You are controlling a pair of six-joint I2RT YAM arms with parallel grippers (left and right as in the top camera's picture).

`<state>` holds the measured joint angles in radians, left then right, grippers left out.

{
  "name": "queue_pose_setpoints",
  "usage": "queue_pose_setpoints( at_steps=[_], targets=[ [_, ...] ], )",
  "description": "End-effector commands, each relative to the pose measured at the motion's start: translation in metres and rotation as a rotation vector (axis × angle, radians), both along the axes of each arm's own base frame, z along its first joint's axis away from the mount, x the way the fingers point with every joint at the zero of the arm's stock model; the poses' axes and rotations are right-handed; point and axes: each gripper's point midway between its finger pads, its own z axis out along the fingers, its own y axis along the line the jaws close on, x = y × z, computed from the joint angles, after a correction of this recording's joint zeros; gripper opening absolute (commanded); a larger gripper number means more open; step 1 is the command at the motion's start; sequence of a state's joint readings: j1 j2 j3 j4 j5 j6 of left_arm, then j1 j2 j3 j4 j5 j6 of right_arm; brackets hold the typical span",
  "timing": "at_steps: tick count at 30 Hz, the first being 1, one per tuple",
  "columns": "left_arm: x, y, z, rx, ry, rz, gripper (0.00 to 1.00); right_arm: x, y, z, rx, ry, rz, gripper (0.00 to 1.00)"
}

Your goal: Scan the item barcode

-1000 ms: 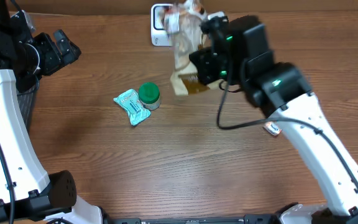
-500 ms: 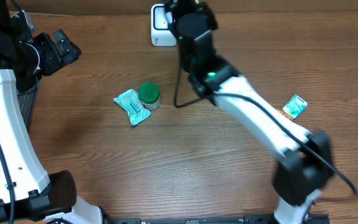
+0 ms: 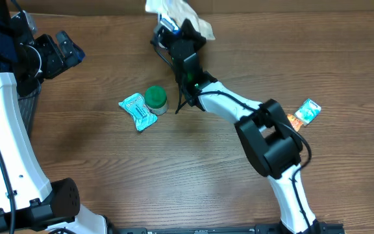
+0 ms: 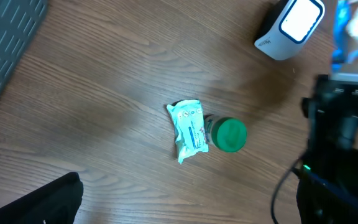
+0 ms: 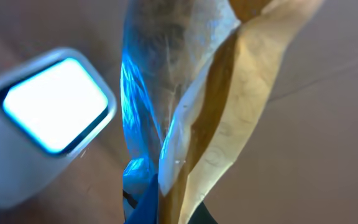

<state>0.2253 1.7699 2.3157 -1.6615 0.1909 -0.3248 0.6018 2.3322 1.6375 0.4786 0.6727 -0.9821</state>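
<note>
Where the white right arm reaches its end at the top centre of the overhead view, the right pincer (image 3: 177, 34) is pressed together on a crinkled clear-and-tan plastic bag (image 3: 176, 10), which sticks out past the fingers towards the top edge of the frame. Seen from the right wrist, the bag rises from the bottom centre and fills the middle of the picture, its left face washed in blue light. Just beside it, at the left, sits the white barcode scanner with a glowing window (image 5: 50, 117); whether bag and scanner touch I cannot tell. In the overhead view the scanner is almost wholly hidden beneath the pincer and bag. Below and left of them, on the brown wooden table (image 3: 174, 182), a small green-lidded jar (image 3: 156, 98) lies touching a teal foil packet (image 3: 137, 111), the packet on the jar's left. Well apart, at the right of the frame beside the arm's elbow, lies a small orange-and-green sachet (image 3: 306, 111). Over at the upper left, the left pincer (image 3: 72, 47) hangs with its dark fingers spread wide and nothing between them, well away from the bag and scanner. Beneath that arm, at the left edge, shows part of a dark mesh basket (image 3: 28, 104).
</note>
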Motion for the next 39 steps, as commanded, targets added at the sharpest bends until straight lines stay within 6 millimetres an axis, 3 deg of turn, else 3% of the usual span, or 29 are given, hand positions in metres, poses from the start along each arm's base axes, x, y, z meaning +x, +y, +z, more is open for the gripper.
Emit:
queue_pose_setpoints(
  at_steps=[1,6,14,27,36,39],
  targets=[
    [0.001,0.000,-0.002,-0.003,0.005,-0.014,1.00,0.006,-0.006,-0.012,-0.023,0.000,-0.021,0.04],
    [0.001,0.000,-0.002,-0.003,0.005,-0.014,1.00,0.012,-0.015,-0.026,-0.028,0.007,-0.039,0.04],
    [0.002,0.000,-0.002,-0.003,0.005,-0.014,1.00,0.019,-0.033,-0.026,-0.080,0.013,-0.061,0.04],
    [0.001,0.000,-0.002,-0.003,0.005,-0.014,0.99,0.022,-0.025,-0.018,-0.050,-0.019,-0.007,0.04],
    [0.001,0.000,-0.002,-0.003,0.005,-0.013,1.00,0.011,-0.012,0.042,0.079,-0.178,-0.021,0.04],
    [0.001,0.000,-0.002,-0.003,0.005,-0.013,1.00,0.004,-0.023,0.085,0.199,-0.236,-0.063,0.04]
  ],
)
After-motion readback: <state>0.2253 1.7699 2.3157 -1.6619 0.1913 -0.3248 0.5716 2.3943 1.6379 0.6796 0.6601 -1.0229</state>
